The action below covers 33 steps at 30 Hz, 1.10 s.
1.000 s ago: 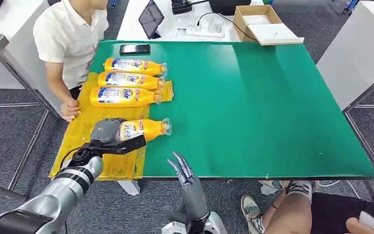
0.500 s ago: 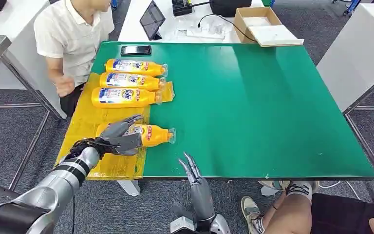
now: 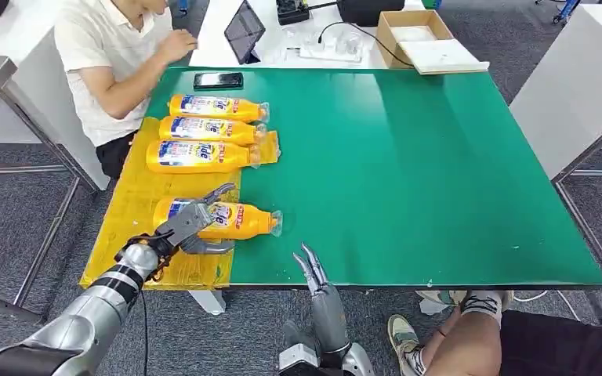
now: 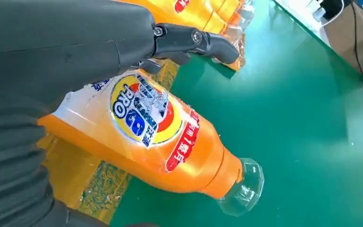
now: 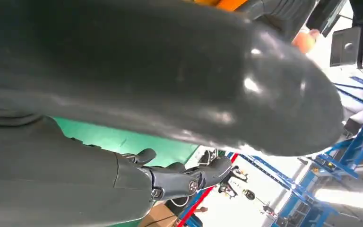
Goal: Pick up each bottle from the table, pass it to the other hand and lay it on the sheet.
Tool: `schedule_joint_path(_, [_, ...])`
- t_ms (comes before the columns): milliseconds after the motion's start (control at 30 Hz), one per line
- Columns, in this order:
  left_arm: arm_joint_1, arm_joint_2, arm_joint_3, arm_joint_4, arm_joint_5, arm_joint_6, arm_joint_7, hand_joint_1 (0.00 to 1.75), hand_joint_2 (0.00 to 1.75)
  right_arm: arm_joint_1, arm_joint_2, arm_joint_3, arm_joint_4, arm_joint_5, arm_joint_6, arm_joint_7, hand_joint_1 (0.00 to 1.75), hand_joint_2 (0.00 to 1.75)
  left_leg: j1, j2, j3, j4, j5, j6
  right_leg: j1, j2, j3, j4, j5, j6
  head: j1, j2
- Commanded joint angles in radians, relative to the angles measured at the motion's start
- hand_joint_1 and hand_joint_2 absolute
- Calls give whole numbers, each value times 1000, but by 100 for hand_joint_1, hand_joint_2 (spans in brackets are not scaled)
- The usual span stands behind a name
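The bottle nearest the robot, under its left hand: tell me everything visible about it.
The bottle is orange glossy plastic with a clear faceted cap and a white, blue, yellow and red label. It lies on its side, its base end on the yellow sheet and its neck and cap out over the green table, apart from the three bottles farther along the sheet. The left hand is spread over its label end; whether the fingers touch it is unclear.

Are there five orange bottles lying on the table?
No, four: three orange bottles lie in a row, and a fourth orange bottle lies nearer the robot.
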Motion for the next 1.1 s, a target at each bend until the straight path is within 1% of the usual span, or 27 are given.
schedule_joint_path(33, [115,-90,137,-271,265,121,-16,0,175,-13,-10,21,46,19,-63,-31,0,0,1,1,3,0,-1,-1,1,-1,3,-1,-1,-2,0,0])
schedule_joint_path(133, [223,-116,153,-523,538,75,-21,0,175,-7,-11,31,43,34,-63,-31,0,0,1,0,2,0,-2,-1,1,-1,3,-1,-2,-2,0,0])
schedule_joint_path(167, [248,-125,157,-587,584,93,-42,0,175,-6,-12,34,42,33,-63,-31,0,0,0,1,1,0,-1,-1,1,0,1,-1,-1,-1,0,0])
schedule_joint_path(200, [285,-134,159,-677,697,65,-9,0,175,-3,-12,33,32,20,-63,-31,0,0,1,3,4,0,-3,-2,1,1,3,-1,-2,-2,0,0])
schedule_joint_path(233, [309,-140,156,-730,749,64,4,0,175,2,-16,39,-8,-43,-63,-31,0,0,1,3,2,0,-2,-1,1,1,2,-1,-1,-2,0,0])
schedule_joint_path(267, [344,-136,131,-791,799,74,22,0,175,51,22,-81,-131,-78,-63,-31,0,0,1,4,3,0,-4,-2,1,2,3,-1,-2,-2,0,0])
schedule_joint_path(300, [401,-138,118,-859,808,133,54,0,175,66,76,-173,-141,-224,-47,-31,0,175,1,3,1,1,-3,-2,1,2,0,0,-2,-2,0,0])
schedule_joint_path(333, [474,-118,73,-912,748,206,99,0,175,74,113,-276,-183,-165,-63,-31,0,175,1,4,3,1,-5,-3,1,2,2,1,-4,-3,0,0])
schedule_joint_path(367, [516,-120,44,-933,704,235,49,0,175,84,126,-317,-248,-143,-63,-31,0,175,0,4,0,0,-3,-2,0,3,-1,1,-1,-2,0,0])
schedule_joint_path(400, [569,-130,9,-951,694,235,47,0,175,93,151,-371,-319,-134,-63,-31,0,175,-1,7,2,0,-4,-2,0,6,-1,1,-2,-2,0,0])
schedule_joint_path(433, [600,-141,-13,-961,679,247,31,0,175,96,144,-366,-356,-127,-63,-31,0,0,0,7,4,0,-5,-3,0,5,1,1,-3,-3,0,0])
schedule_joint_path(467, [623,-147,-40,-968,675,251,25,0,175,103,138,-358,-387,-105,-63,-31,0,0,-1,5,0,0,-4,-2,0,4,-1,0,-2,-1,0,0])
schedule_joint_path(533, [646,-154,-82,-978,662,271,-1,0,175,119,131,-340,-436,-79,-63,-31,0,0,1,7,8,1,-9,-5,1,3,5,1,-6,-4,0,0])
schedule_joint_path(567, [649,-153,-106,-983,669,275,-3,0,175,128,130,-340,-451,-34,-63,-31,0,0,1,7,8,1,-9,-5,2,3,5,1,-7,-4,0,0])
schedule_joint_path(600, [654,-145,-128,-986,663,278,6,0,175,139,158,-389,-450,3,-63,-31,0,175,1,1,4,1,-7,-4,2,-2,4,1,-6,-3,0,0])
schedule_joint_path(633, [664,-131,-152,-987,598,303,28,0,175,146,183,-440,-481,42,-63,-31,0,175,1,1,4,2,-7,-4,2,-2,3,1,-6,-3,0,0])
schedule_joint_path(667, [676,-114,-180,-973,495,346,84,0,175,152,195,-475,-493,53,-63,-31,0,175,1,0,3,1,-6,-4,2,-3,3,0,-6,-3,0,0])
schedule_joint_path(767, [676,-114,-180,-973,495,346,84,0,175,152,195,-475,-493,53,-63,-31,0,175,0,0,1,0,-4,-3,1,-1,0,-1,-3,-2,0,0])
schedule_joint_path(800, [691,-111,-190,-940,373,431,78,0,175,151,182,-479,-484,-30,-63,-31,0,175,0,0,3,0,-5,-4,1,-2,1,0,-4,-3,-1,0])
schedule_joint_path(833, [700,-121,-202,-917,314,462,104,0,175,147,185,-495,-487,-120,-63,-31,0,175,0,1,4,-1,-5,-4,1,-1,3,-1,-4,-4,0,0])
schedule_joint_path(867, [708,-122,-210,-901,340,433,133,0,175,144,191,-518,-496,-118,-63,-31,0,175,1,2,4,-1,-5,-4,2,0,4,-2,-4,-4,0,0])
schedule_joint_path(900, [714,-122,-214,-893,349,430,135,0,175,144,197,-533,-492,-137,-63,-31,0,175,-1,1,1,-1,-3,-2,0,0,0,-2,-2,-2,0,0])
schedule_joint_path(967, [714,-122,-214,-893,349,430,135,0,175,144,197,-533,-492,-137,-63,-31,0,175,0,2,4,-2,-4,-3,1,0,3,-2,-3,-3,0,0])
schedule_joint_path(1000, [729,-123,-212,-887,338,462,126,0,175,141,191,-535,-452,-202,-53,-31,0,175,1,1,5,-2,-5,-4,1,-1,4,-2,-4,-3,-1,0])
schedule_joint_path(1033, [741,-118,-216,-899,320,487,118,0,175,141,196,-550,-451,-218,-63,-31,0,0,0,1,2,-1,-4,-3,1,-1,0,-2,-2,-2,0,0])
schedule_joint_path(1067, [756,-119,-213,-917,331,492,119,0,175,140,223,-600,-456,-159,-63,-31,0,0,1,2,3,-1,-4,-3,1,0,2,-3,-3,-2,0,0])
schedule_joint_path(1100, [771,-115,-212,-940,342,494,119,0,175,132,235,-644,-413,-84,-63,-31,0,0,1,3,6,-2,-5,-4,2,0,4,-3,-4,-3,-1,0])
